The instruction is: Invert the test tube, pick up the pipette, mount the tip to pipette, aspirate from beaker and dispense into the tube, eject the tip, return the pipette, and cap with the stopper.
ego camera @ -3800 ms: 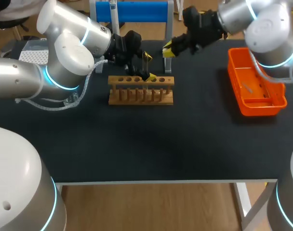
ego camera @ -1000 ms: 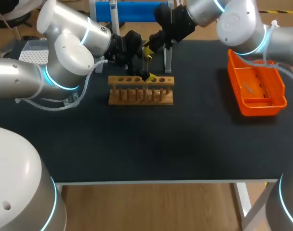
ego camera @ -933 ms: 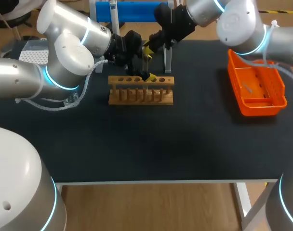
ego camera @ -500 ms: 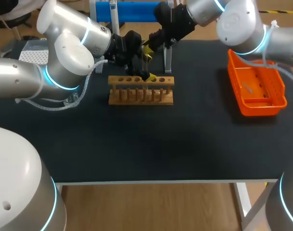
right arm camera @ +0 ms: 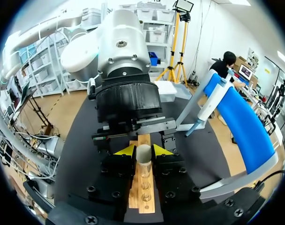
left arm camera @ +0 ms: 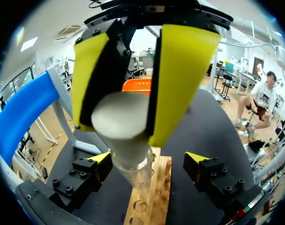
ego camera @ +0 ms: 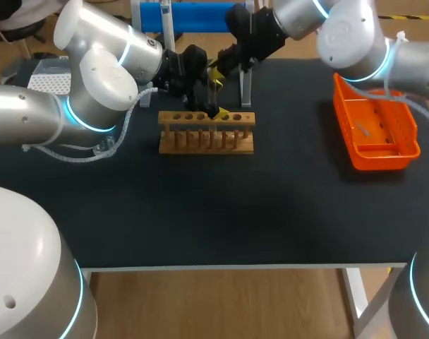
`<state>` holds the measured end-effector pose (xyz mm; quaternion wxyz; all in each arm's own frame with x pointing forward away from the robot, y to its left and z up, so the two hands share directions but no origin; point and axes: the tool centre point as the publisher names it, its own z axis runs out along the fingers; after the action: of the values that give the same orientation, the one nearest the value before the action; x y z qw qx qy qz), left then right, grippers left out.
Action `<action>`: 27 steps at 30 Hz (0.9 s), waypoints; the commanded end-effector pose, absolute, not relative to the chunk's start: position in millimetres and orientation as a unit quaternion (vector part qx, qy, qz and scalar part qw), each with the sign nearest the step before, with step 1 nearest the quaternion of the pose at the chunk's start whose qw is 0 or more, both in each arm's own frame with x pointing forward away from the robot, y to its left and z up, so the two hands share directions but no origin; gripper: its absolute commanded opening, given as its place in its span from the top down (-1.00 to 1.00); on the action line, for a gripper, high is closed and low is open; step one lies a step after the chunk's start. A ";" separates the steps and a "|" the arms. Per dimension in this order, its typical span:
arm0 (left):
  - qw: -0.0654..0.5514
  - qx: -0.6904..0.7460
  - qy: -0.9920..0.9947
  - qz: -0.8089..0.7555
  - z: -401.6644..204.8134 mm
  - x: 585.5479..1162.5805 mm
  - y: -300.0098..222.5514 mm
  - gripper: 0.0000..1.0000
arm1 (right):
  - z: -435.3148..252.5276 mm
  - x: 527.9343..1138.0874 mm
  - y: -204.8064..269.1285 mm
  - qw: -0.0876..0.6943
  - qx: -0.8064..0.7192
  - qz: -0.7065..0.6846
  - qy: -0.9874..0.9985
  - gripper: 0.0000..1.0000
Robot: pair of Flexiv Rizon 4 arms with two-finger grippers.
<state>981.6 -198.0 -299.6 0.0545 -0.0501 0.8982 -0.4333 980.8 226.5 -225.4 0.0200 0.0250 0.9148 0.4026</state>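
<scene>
Two yellow fingers of my right claw (right arm camera: 143, 150) are clenched on the pale stopper (left arm camera: 120, 119), one on each side, and the stopper sits in the mouth of the glass test tube (left arm camera: 133, 171). The tube stands over the wooden rack (ego camera: 206, 134) towards the far side of the bench (ego camera: 236, 212); whether its lower end is seated in a hole I cannot tell. My left claw (left arm camera: 148, 158) straddles the tube lower down, fingers spread, with a gap showing on one side, so I read it as released. I judge the tube light, stiff, slick and easily cracked, best gripped gently on its wall just under the mouth. The stopper looks rubbery and forgiving, best held by its wide top. My right arm (ego camera: 341, 28) enters from the far right and reaches past the middle, over the rack. My left arm (ego camera: 94, 78) comes from the left, elbow bent, its claw at the rack's far edge.
</scene>
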 end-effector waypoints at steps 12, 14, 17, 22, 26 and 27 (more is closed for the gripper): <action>0.052 -0.050 0.899 -0.431 -298.9 983.1 -198.5 -1.00 | -232.9 977.2 224.9 0.014 0.028 0.399 0.917 1.00; 0.052 -0.050 0.899 -0.431 -298.9 983.1 -198.5 -1.00 | -233.7 976.8 224.8 0.014 0.029 0.399 0.916 1.00; 0.052 -0.050 0.899 -0.431 -298.9 983.1 -198.5 -1.00 | -234.6 976.4 224.3 0.012 0.029 0.399 0.916 1.00; 0.052 -0.050 0.899 -0.431 -298.9 983.1 -198.5 -1.00 | -237.7 975.2 222.0 0.011 0.031 0.400 0.916 1.00; 0.052 -0.050 0.899 -0.431 -298.9 983.1 -198.5 -1.00 | -239.2 974.5 221.5 0.010 0.031 0.399 0.917 1.00; 0.052 -0.050 0.899 -0.431 -298.9 983.1 -198.5 -1.00 | -239.4 974.4 221.5 0.009 0.031 0.399 0.917 1.00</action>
<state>981.6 -198.0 -299.6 0.0546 -0.0501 0.8982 -0.4333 975.6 222.8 -236.2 0.0101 0.0310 0.9157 0.4006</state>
